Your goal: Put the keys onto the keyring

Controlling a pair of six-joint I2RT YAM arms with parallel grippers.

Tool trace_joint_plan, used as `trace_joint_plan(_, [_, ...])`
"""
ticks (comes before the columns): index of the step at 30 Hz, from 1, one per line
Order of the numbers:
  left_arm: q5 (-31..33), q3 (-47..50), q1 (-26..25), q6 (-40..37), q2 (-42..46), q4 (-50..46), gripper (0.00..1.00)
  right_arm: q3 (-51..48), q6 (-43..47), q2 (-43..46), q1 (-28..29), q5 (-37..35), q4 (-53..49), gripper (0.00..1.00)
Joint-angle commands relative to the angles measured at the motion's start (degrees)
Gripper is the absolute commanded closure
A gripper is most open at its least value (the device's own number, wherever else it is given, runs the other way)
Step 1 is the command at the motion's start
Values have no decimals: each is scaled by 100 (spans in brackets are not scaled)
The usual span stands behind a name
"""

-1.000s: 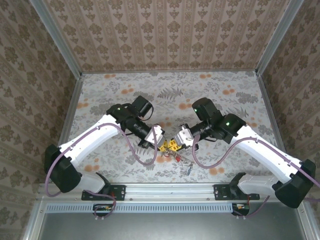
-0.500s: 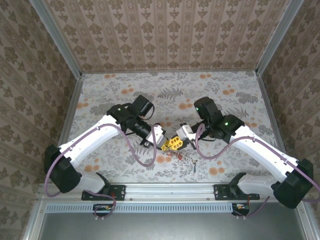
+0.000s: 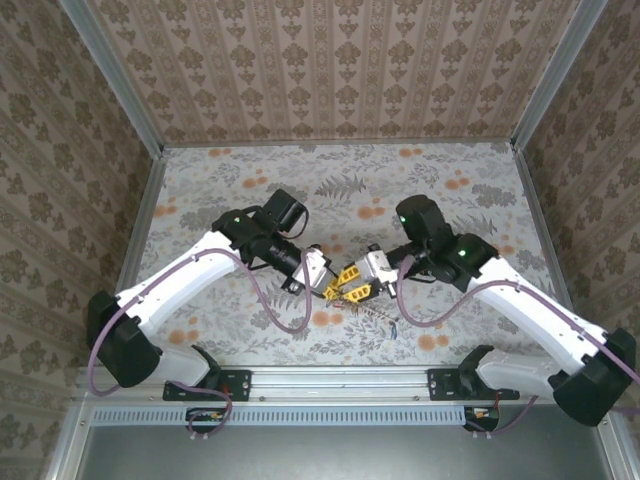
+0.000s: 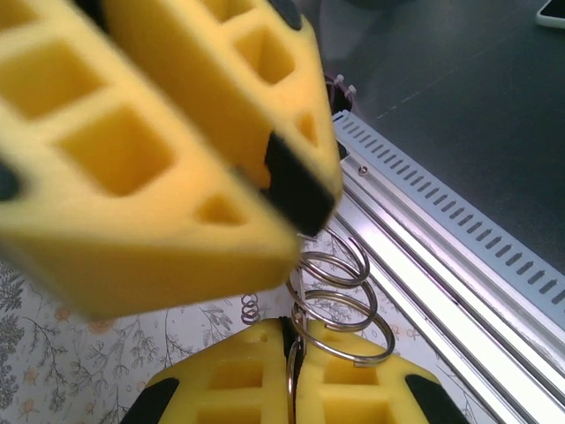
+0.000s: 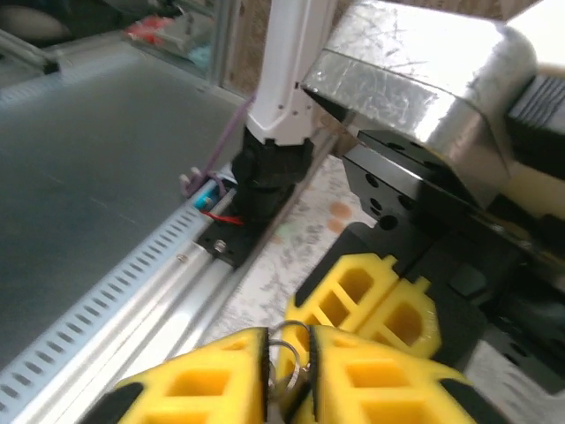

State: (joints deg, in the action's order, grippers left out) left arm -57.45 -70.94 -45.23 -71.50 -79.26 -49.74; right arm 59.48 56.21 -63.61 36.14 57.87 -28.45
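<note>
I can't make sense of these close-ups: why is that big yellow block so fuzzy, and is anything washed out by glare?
Left wrist view: the yellow fingers of the right gripper sit very near the lens and blur, while the keyring coils look sharper. Right wrist view: the silver housing catches bright glare; the background is soft. Top view: evenly lit, only faint shadows.

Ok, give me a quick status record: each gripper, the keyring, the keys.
left gripper: shut on the keyring, wire pinched between its fingers
right gripper: tip to tip with the left gripper, jaws slightly apart around the ring wire; grip unclear
keyring: between the two grippers' fingertips
keys: hanging in the air beside the grippers, blue key nearest the arm bases
</note>
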Motion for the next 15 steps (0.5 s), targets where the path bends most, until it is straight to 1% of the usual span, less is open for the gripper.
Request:
trace_joint_plan(1, [-551,212,119,574,246,526,100,-68,240,567,-20,-921,-29,65])
trace_joint_plan(2, [-618,305,178,816,287,729,100,-115,296,714,0,-1124,-22,63])
trace_joint_plan(4, [-765,473,298,1444,331,1166,100,-278,325,1058,110,-1606,88,64])
trace_joint_plan(5, [-793,513,333,1638,341,1265,100,-377,338,1213,197,-1865,164,63])
trace_joint_plan(7, [-773,581,386,2113,363,1490,100,-666,233,1592,492,-2707,515,64])
trace_joint_plan(10, [-758,716,419,2757,399,1898,100,-1227,163,2056,875,-3645,1103,64])
trace_joint_plan(12, [-752,765,428,3148,405,2124,100,-1541,157,2230,1090,-4125,1453,65])
trace_joint_plan(14, [-749,765,432,3459,403,2294,100,-1728,127,2322,1294,-4434,1749,64])
trace_joint_plan(15, [-752,764,436,3609,399,2378,100,-1807,148,2328,1388,-4604,1897,62])
